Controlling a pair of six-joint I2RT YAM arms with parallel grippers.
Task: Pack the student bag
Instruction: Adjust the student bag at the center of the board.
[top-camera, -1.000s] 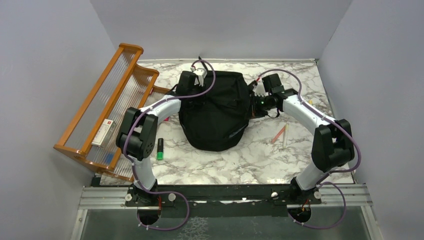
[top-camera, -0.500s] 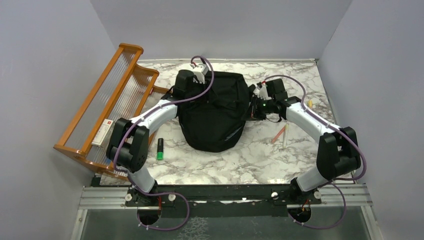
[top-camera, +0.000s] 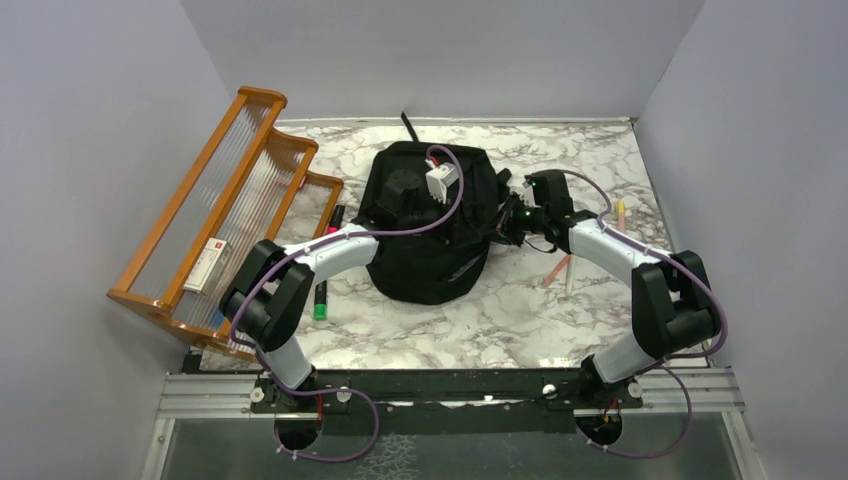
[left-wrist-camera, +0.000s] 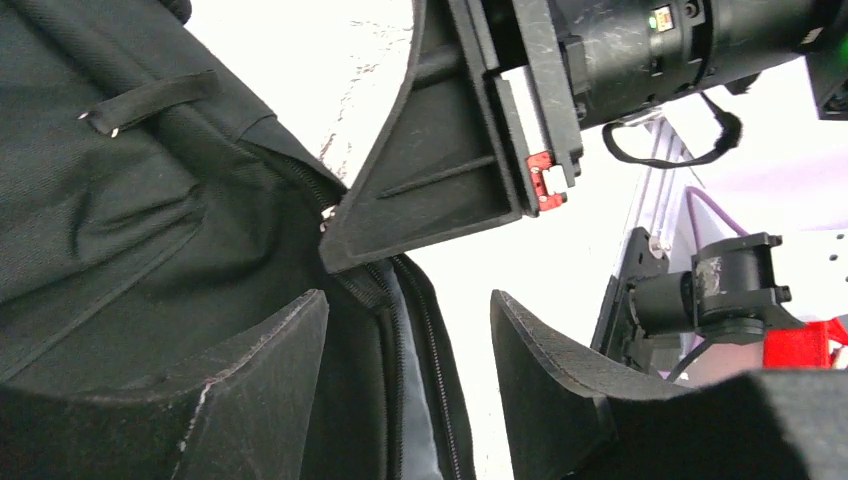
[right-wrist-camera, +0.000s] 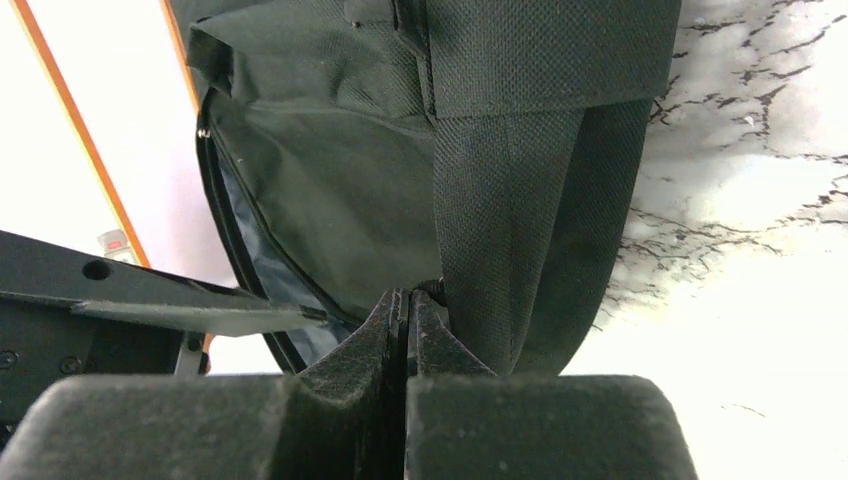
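The student bag (top-camera: 432, 258), a black backpack, lies in the middle of the marble table. My left arm reaches over its top. In the left wrist view my left gripper (left-wrist-camera: 408, 300) is open, and the bag's zip edge with grey lining (left-wrist-camera: 415, 400) runs between its fingers without touching them. My right gripper (top-camera: 504, 216) is at the bag's right side. In the right wrist view the right gripper (right-wrist-camera: 410, 293) is shut, its tips pinching the zip edge beside a black strap (right-wrist-camera: 520, 230).
An orange wooden rack (top-camera: 232, 190) stands at the left with a small white box (top-camera: 206, 265) in it. A green marker (top-camera: 320, 300) and a pink-tipped pen (top-camera: 334, 217) lie left of the bag. Pencils (top-camera: 562, 268) and a yellow pen (top-camera: 620, 212) lie to the right.
My left arm swung from the bag's back left corner to over its middle, and its jaws opened. The bag's top shifted. My right gripper moved slightly nearer, still shut.
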